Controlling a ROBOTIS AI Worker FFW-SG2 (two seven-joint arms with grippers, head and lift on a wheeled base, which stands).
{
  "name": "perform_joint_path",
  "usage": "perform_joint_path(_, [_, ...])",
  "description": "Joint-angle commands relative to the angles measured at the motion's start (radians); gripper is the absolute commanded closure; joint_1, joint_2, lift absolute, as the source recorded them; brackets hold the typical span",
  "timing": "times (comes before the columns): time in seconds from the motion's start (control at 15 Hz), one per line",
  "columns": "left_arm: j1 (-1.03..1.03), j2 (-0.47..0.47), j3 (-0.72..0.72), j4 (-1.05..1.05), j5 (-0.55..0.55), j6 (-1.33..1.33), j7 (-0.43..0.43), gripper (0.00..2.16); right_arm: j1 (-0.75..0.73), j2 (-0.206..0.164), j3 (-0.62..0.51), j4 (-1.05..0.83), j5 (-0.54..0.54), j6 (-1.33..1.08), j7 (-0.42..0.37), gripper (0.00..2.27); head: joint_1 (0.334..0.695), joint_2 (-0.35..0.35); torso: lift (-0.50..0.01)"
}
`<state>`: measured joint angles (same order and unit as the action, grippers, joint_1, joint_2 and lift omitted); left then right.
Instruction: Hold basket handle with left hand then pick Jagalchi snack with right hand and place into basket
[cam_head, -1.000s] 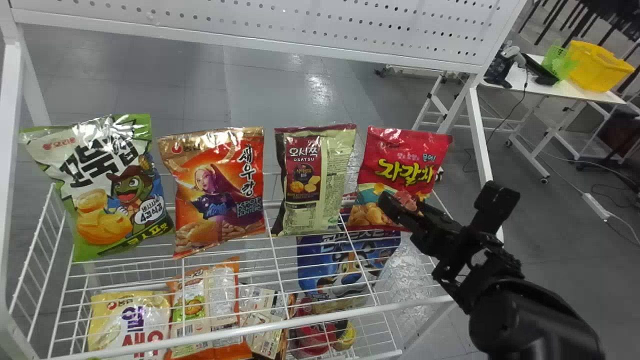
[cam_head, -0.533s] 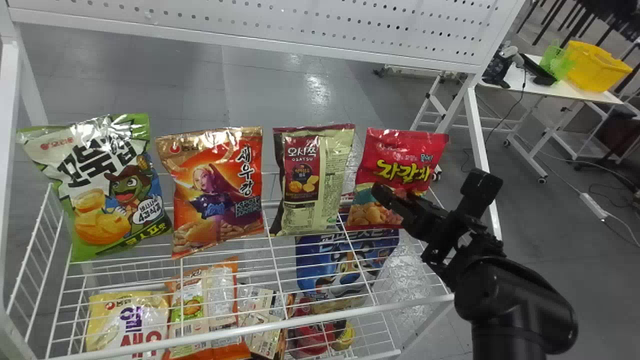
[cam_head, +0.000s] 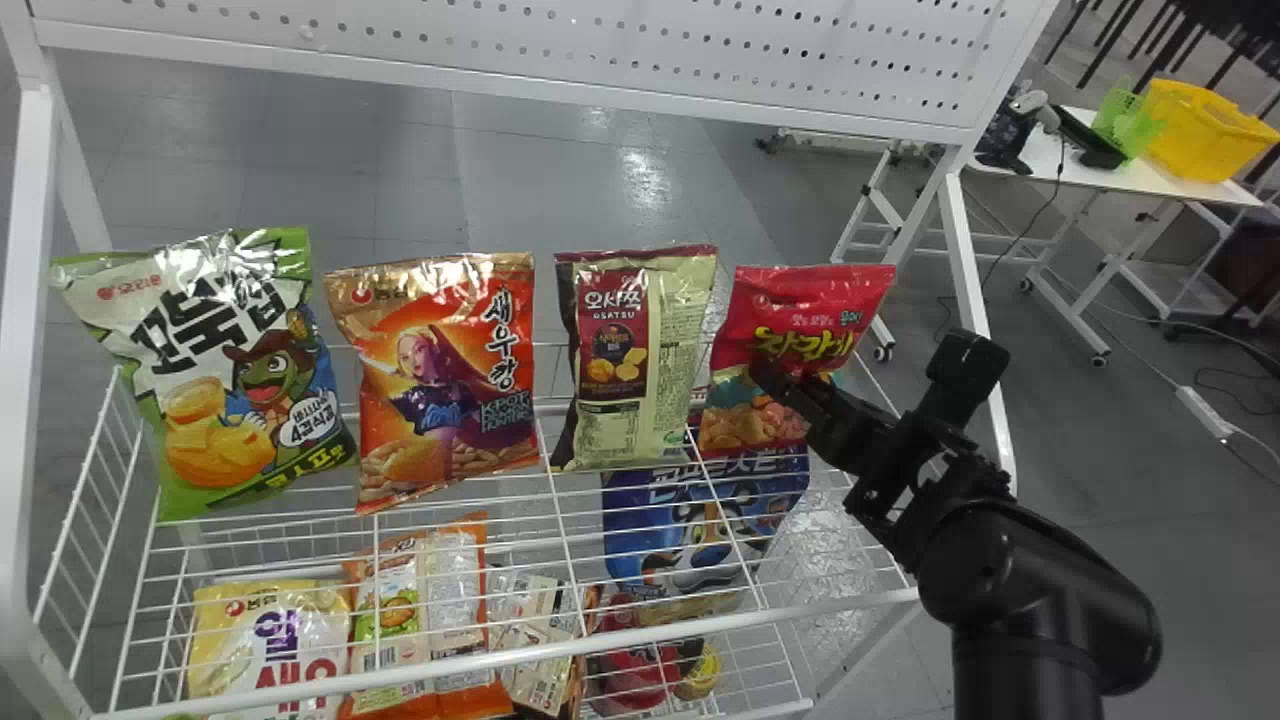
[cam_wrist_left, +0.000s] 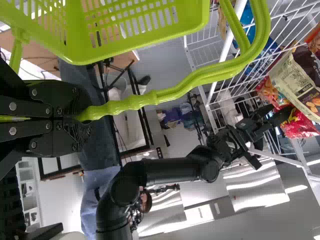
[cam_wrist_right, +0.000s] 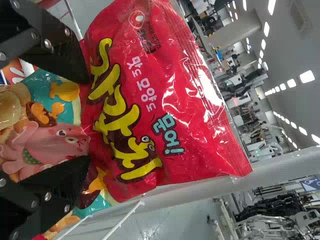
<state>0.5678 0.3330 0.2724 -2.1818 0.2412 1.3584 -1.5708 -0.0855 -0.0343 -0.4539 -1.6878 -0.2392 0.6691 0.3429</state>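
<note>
While left hand (cam_wrist_left: 84, 118) around basket handle (cam_wrist_left: 137, 101), right hand (cam_head: 795, 380) at Jagalchi snack (cam_head: 815, 300)

Head view: the right gripper (cam_head: 795, 388) covers part of the snack's (cam_head: 800, 300) lower front. The bottom edge cuts off the yellow bag (cam_head: 222, 622). Shelf wires partly obscure the blue bag (cam_head: 640, 535). Left wrist view: the left gripper (cam_wrist_left: 80, 116) conceals a section of the handle (cam_wrist_left: 175, 89); the top edge crops the basket (cam_wrist_left: 100, 54). Right wrist view: fingertip contact with the snack is indeterminable.
</note>
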Motion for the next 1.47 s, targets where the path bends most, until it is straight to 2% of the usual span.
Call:
perform_joint_path(0.0, [0.000,0.000,0.010,0.001,0.007,0.000,-0.010,2.15,0.009,-0.001,0.001,-0.010,0.029,0.008,-0.001,2.23,0.695,-0.321,-0.008])
perform_joint_path(0.2, [-0.002,-0.002,0.007,0.002,0.007,-0.003,-0.010,2.15,0.039,0.001,-0.012,-0.038,-0.012,-0.038,-0.002,2.25,0.695,-0.327,-0.008])
perform_joint_path(0.53, [-0.005,-0.005,0.001,0.005,0.009,-0.003,-0.010,2.15,0.086,0.001,-0.039,-0.092,-0.014,-0.019,-0.010,2.25,0.695,-0.350,-0.008])
perform_joint_path(0.73, [-0.005,-0.006,-0.001,0.004,0.009,-0.006,-0.010,2.15,0.173,0.002,-0.051,-0.182,-0.040,-0.013,-0.010,2.25,0.695,-0.350,-0.008])
perform_joint_path(0.87, [-0.005,-0.008,-0.004,0.007,0.007,-0.009,-0.010,2.15,0.230,0.016,-0.065,-0.263,-0.042,-0.004,-0.018,2.25,0.695,-0.350,-0.008])
perform_joint_path(1.13, [-0.005,-0.009,-0.010,0.008,0.009,-0.009,-0.010,2.15,0.253,0.020,-0.085,-0.346,-0.052,0.100,-0.019,2.25,0.695,-0.350,-0.008])
perform_joint_path(1.4, [-0.002,-0.009,-0.010,0.010,0.015,-0.018,-0.010,2.15,0.285,0.027,-0.089,-0.480,-0.074,0.312,-0.021,2.25,0.695,-0.350,-0.008])
